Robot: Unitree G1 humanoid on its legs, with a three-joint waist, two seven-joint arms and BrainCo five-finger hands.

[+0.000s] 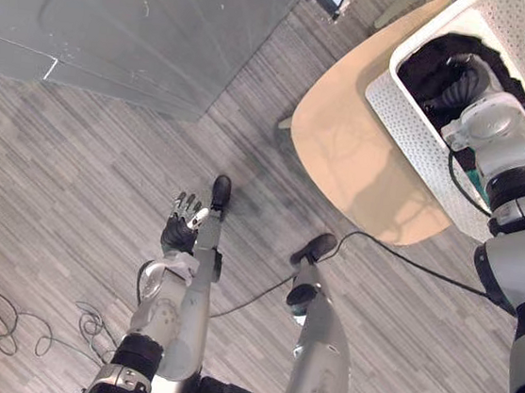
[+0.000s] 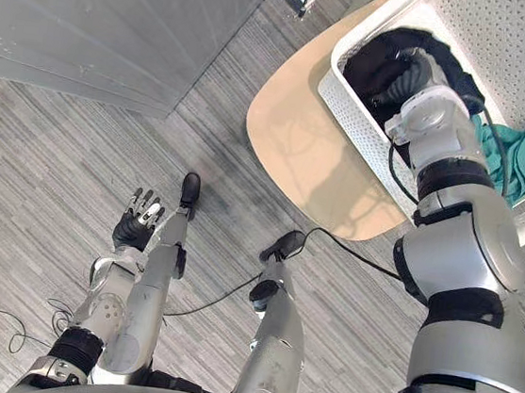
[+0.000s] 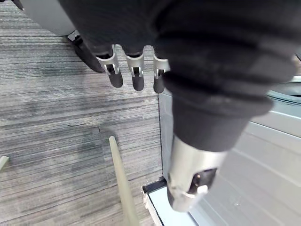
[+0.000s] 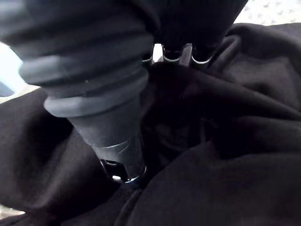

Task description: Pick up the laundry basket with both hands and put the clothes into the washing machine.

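Right hand [image 4: 188, 21] is sitting deep in the black clothes [image 4: 235, 155], dark folds closing round it, and I cannot tell whether it is gripping anything. Left hand [image 1: 182, 221] is hanging low and left of centre in the eye views, over bare floor [image 1: 50, 229], loosely spread and holding nothing.

Moving outward, the black clothes are lying inside the white laundry basket [image 2: 365, 132]. The basket is resting on the pale chair in the upper right of the frame, with a teal cloth [image 2: 524, 150] lying inside it.

I am judging the task barely begun: the basket is not being lifted, one hand alone is at it, and nothing looks loaded. A grey unit [image 1: 140, 21] is filling the upper left, and whether that is the washing machine I cannot say.

The right wrist view is giving the cloth up close. The eye views are supplying basket, chair and teal cloth. The left wrist view is adding the relaxed left fingers [image 3: 136, 77] above the floor beside a grey panel [image 3: 263, 169].
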